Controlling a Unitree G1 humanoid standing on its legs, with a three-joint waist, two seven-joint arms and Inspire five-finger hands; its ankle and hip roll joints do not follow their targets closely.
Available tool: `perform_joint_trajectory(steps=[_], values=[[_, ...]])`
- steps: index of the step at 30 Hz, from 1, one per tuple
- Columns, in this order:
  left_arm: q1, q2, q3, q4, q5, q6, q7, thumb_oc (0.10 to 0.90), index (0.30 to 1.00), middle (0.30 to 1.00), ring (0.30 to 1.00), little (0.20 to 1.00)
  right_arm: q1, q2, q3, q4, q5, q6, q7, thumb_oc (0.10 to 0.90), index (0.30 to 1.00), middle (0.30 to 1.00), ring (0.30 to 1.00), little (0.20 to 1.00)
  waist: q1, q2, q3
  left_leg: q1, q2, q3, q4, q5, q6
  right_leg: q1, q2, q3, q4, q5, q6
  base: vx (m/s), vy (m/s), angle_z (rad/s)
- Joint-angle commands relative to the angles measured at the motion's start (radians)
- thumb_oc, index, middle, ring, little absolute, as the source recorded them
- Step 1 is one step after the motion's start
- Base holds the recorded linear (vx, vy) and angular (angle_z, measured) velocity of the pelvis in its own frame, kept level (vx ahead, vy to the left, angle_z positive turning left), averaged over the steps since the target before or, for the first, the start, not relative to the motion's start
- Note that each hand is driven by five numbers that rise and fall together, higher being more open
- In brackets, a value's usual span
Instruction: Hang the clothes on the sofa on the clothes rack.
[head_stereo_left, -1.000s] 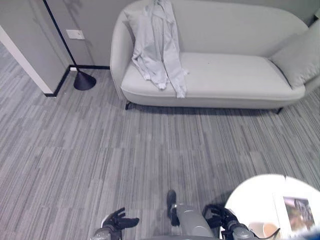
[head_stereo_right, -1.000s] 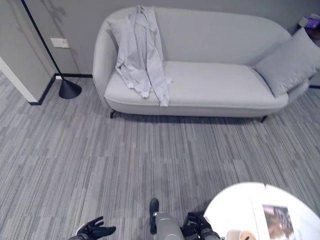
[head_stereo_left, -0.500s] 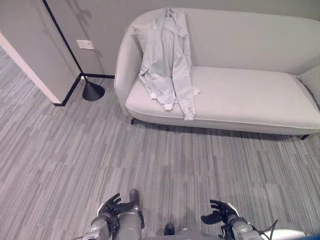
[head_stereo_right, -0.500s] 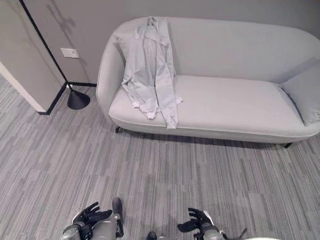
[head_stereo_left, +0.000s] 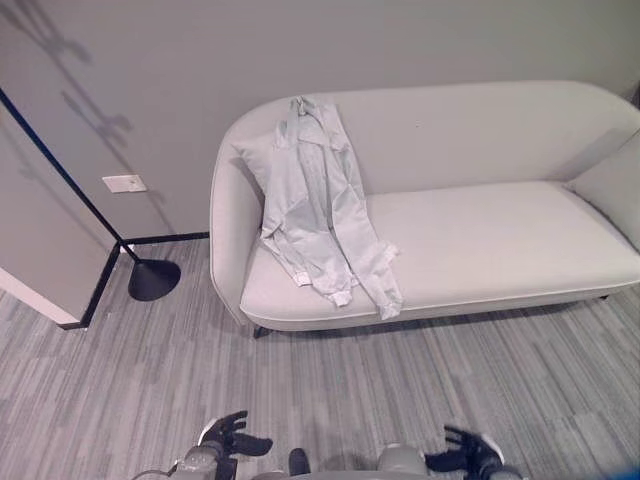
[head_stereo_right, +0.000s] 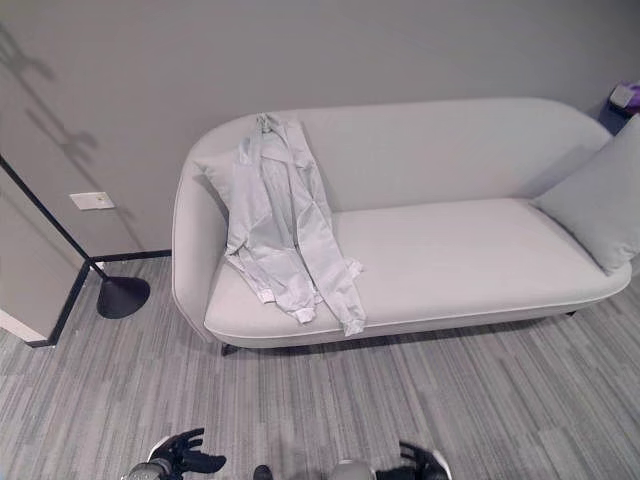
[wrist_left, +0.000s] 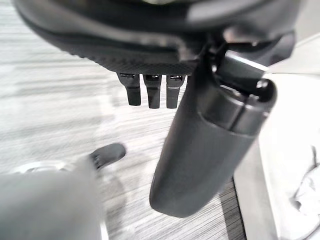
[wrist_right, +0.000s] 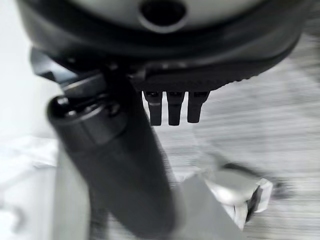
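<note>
Left hand (head_stereo_left: 228, 440) low at the near edge of the head views, empty, fingers (wrist_left: 150, 92) straight and relaxed, thumb standing off to the side. Nothing touching it but air; carpet (head_stereo_left: 120, 370) underneath.

Ahead of that hand and well off to its outer side: a black clothes-rack base (head_stereo_left: 153, 279) at the wall corner, its thin pole leaning up the wall.

Well ahead of both hands, nearer the left one's line: the garment, a pale shirt (head_stereo_left: 325, 200), draped from the top of the backrest down over the seat at the left end of the sofa (head_stereo_left: 500, 240). Its collar lies at the top edge, and sleeves and hem spill toward the seat front. It lies loose, not folded.

Right hand (head_stereo_left: 468, 455) low at the near edge too, empty, fingers (wrist_right: 172, 107) straight, thumb apart. A grey cushion (head_stereo_right: 600, 200) sits far ahead of it at the sofa's right end.

Step in hand, as I judge it: the approach. Shirt is well out of reach of either hand. To do it well, close in square to the sofa's left end and stop near enough to reach the backrest. Take the shirt high, at collar or shoulders, so it lifts clear without the sleeves dragging. Either hand is ready to take hold; left is better lined up.

Both arms hang low, hands level with each other, palms turned roughly inward.
</note>
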Motion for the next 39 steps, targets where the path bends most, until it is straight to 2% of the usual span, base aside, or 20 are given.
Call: perform_joint_trajectory(steps=[1,3,5,7,11,12,13,14,15,16,17,18,19,21,22,23,24,25,29,39], values=[[-0.02,0.02,0.04,-0.051,0.024,-0.027,-0.007,0.8,0.9,0.9,0.9,0.9,-0.071,0.0,0.006,-0.034,0.027,-0.034,-0.007,0.8,0.9,0.9,0.9,0.9,-0.02,-0.028,0.065,0.107,0.01,0.012,0.009,-0.133,-0.113,0.08,0.086,0.011,-0.469,0.387,0.033,0.45,-0.093,0.0],[-0.026,0.019,0.052,-0.063,0.017,-0.034,-0.008,0.8,0.9,0.9,0.9,0.9,-0.063,-0.004,0.01,-0.05,0.02,-0.031,-0.001,0.8,0.9,0.9,0.9,0.9,-0.037,-0.039,0.07,0.145,0.005,0.004,0.009,-0.162,-0.125,0.047,0.13,0.027,-0.606,0.416,0.058,0.45,-0.1,0.1],[-0.028,0.009,0.061,-0.084,0.013,-0.036,-0.017,0.8,0.9,0.9,0.9,0.9,-0.05,-0.007,0.022,-0.061,-0.013,-0.025,0.002,0.8,0.9,0.9,0.9,0.9,-0.049,-0.048,0.066,0.191,-0.003,-0.03,0.009,-0.196,-0.13,-0.018,0.133,0.038,-0.622,0.421,0.08,0.56,-0.137,0.1],[-0.014,-0.001,0.056,-0.099,0.012,-0.036,-0.017,0.8,0.9,0.9,0.9,0.9,-0.029,-0.016,0.02,-0.067,-0.022,-0.025,0.006,0.8,0.9,0.9,0.9,0.9,-0.044,-0.049,0.055,0.223,-0.003,-0.06,0.009,-0.226,-0.124,0.021,0.14,0.028,-0.622,0.427,0.063,0.5,-0.175,0.28],[-0.014,-0.021,0.054,-0.086,-0.003,-0.033,-0.018,0.8,0.9,0.9,0.9,0.9,-0.032,-0.03,0.024,-0.049,-0.026,-0.029,0.009,0.8,0.9,0.9,0.9,0.9,-0.048,-0.029,0.047,0.259,0.032,-0.082,0.027,-0.169,-0.147,0.071,0.162,0.04,-0.622,0.438,0.042,0.44,-0.189,0.45],[-0.01,-0.037,0.066,-0.087,-0.054,-0.029,-0.014,0.8,0.9,0.9,0.9,0.9,-0.035,-0.039,0.031,-0.069,-0.038,-0.031,0.006,0.8,0.9,0.9,0.9,0.9,-0.04,-0.024,0.05,0.214,0.071,-0.072,0.212,-0.107,-0.19,0.132,0.17,0.029,-0.622,0.413,0.017,0.3,-0.172,0.19],[-0.01,-0.036,0.066,-0.087,-0.054,-0.029,-0.014,0.8,0.9,0.9,0.9,0.9,-0.035,-0.038,0.031,-0.069,-0.038,-0.031,0.006,0.8,0.9,0.9,0.9,0.9,-0.041,-0.026,0.048,0.21,0.069,-0.074,0.213,-0.106,-0.189,0.129,0.168,0.028,-0.622,0.414,0.017,0.48,-0.344,0.16],[-0.001,-0.037,0.066,-0.124,-0.097,-0.03,-0.009,0.8,0.9,0.9,0.9,0.9,-0.028,-0.055,0.038,-0.125,-0.044,-0.031,0.004,0.8,0.9,0.9,0.9,0.9,-0.022,-0.044,0.066,0.072,0.09,-0.078,0.493,0.001,-0.235,0.194,0.167,0.023,-0.622,0.371,-0.014,0.25,-0.251,0.12],[0.002,-0.041,0.073,-0.145,-0.13,-0.031,0.001,0.8,0.9,0.9,0.9,0.9,-0.032,-0.069,0.045,-0.154,-0.047,-0.03,0.001,0.8,0.9,0.9,0.9,0.9,-0.008,-0.052,0.086,0.014,0.096,-0.084,0.624,0.047,-0.258,0.224,0.17,0.024,-0.622,0.351,-0.032,0.32,-0.318,0.19],[-0.003,-0.04,0.083,-0.152,-0.149,-0.033,0.016,0.8,0.9,0.9,0.9,0.9,-0.04,-0.077,0.047,-0.17,-0.048,-0.029,-0.006,0.8,0.9,0.9,0.9,0.9,0.004,-0.071,0.097,-0.042,0.096,-0.079,0.712,0.069,-0.263,0.244,0.161,0.028,-0.622,0.333,-0.043,0.33,-0.218,0.03],[0.008,-0.045,0.109,-0.185,-0.206,-0.033,0.024,0.8,0.9,0.9,0.9,0.9,-0.047,-0.095,0.048,-0.235,-0.057,-0.025,-0.014,0.8,0.9,0.9,0.9,0.9,0.027,-0.08,0.109,-0.095,0.141,-0.025,0.717,0.05,-0.239,0.278,0.169,0.031,-0.622,0.303,-0.056,0.44,-0.114,-0.03],[0.036,-0.046,0.132,-0.238,-0.228,-0.036,0.031,0.8,0.9,0.9,0.9,0.9,-0.042,-0.115,0.04,-0.312,-0.075,-0.026,-0.015,0.8,0.9,0.9,0.9,0.9,0.05,-0.086,0.11,-0.125,0.171,0.012,0.594,0.009,-0.211,0.302,0.164,0.042,-0.622,0.283,-0.048,0.38,-0.045,-0.37],[0.036,-0.045,0.132,-0.238,-0.228,-0.035,0.031,0.8,0.9,0.9,0.9,0.9,-0.042,-0.114,0.039,-0.313,-0.075,-0.026,-0.015,0.8,0.9,0.9,0.9,0.9,0.051,-0.088,0.109,-0.125,0.169,0.014,0.59,0.012,-0.21,0.301,0.162,0.043,-0.622,0.284,-0.047,0.29,0.065,-0.59],[0.067,-0.039,0.141,-0.298,-0.238,-0.038,0.045,0.8,0.9,0.9,0.9,0.9,-0.03,-0.142,0.027,-0.389,-0.107,-0.025,-0.017,0.8,0.9,0.9,0.9,0.9,0.065,-0.086,0.104,-0.11,0.193,0.022,0.379,-0.004,-0.197,0.314,0.149,0.044,-0.622,0.272,-0.033,0.17,0.097,-0.59],[0.067,-0.039,0.141,-0.298,-0.238,-0.038,0.045,0.8,0.9,0.9,0.9,0.9,-0.03,-0.142,0.027,-0.389,-0.107,-0.025,-0.017,0.8,0.9,0.9,0.9,0.9,0.065,-0.086,0.104,-0.11,0.193,0.022,0.378,-0.004,-0.197,0.314,0.149,0.044,-0.622,0.272,-0.032,0.33,0.257,-0.57],[0.092,-0.02,0.144,-0.373,-0.232,-0.05,0.061,0.8,0.9,0.9,0.9,0.9,-0.046,-0.185,0.018,-0.434,-0.144,-0.034,-0.024,0.8,0.9,0.9,0.9,0.9,0.096,-0.061,0.088,-0.106,0.206,-0.106,0.09,0.056,-0.221,0.337,0.149,0.054,-0.622,0.239,-0.011,0.26,0.2,-0.5],[0.092,-0.02,0.144,-0.374,-0.232,-0.05,0.061,0.8,0.9,0.9,0.9,0.9,-0.046,-0.185,0.018,-0.434,-0.144,-0.034,-0.024,0.8,0.9,0.9,0.9,0.9,0.095,-0.061,0.087,-0.107,0.205,-0.107,0.086,0.059,-0.221,0.335,0.149,0.053,-0.622,0.239,-0.011,0.4,0.311,-0.51],[0.083,-0.011,0.142,-0.4,-0.225,-0.062,0.065,0.8,0.9,0.9,0.9,0.9,-0.059,-0.214,0.002,-0.473,-0.16,-0.041,-0.027,0.8,0.9,0.9,0.9,0.9,0.098,-0.039,0.071,-0.111,0.208,-0.182,0.009,0.07,-0.242,0.351,0.154,0.075,-0.622,0.224,-0.002,0.15,0.11,-0.33],[0.089,0.009,0.141,-0.472,-0.191,-0.076,0.062,0.8,0.9,0.9,0.9,0.9,-0.06,-0.253,-0.03,-0.534,-0.186,-0.059,-0.023,0.8,0.9,0.9,0.9,0.9,0.085,-0.009,0.046,-0.087,0.179,-0.205,0.009,0.035,-0.248,0.353,0.126,0.101,-0.622,0.23,0.015,0.17,0.2,-0.31],[0.045,0.141,0.179,-0.772,-0.097,-0.106,0.083,0.8,0.9,0.9,0.9,0.9,-0.199,-0.321,-0.069,-0.669,-0.235,-0.06,-0.052,0.8,0.9,0.9,0.9,0.9,0.107,-0.026,0.036,-0.044,0.091,-0.085,0.009,-0.048,-0.187,0.324,0.008,0.146,-0.622,0.29,0.079,0.08,0.195,-0.16]])
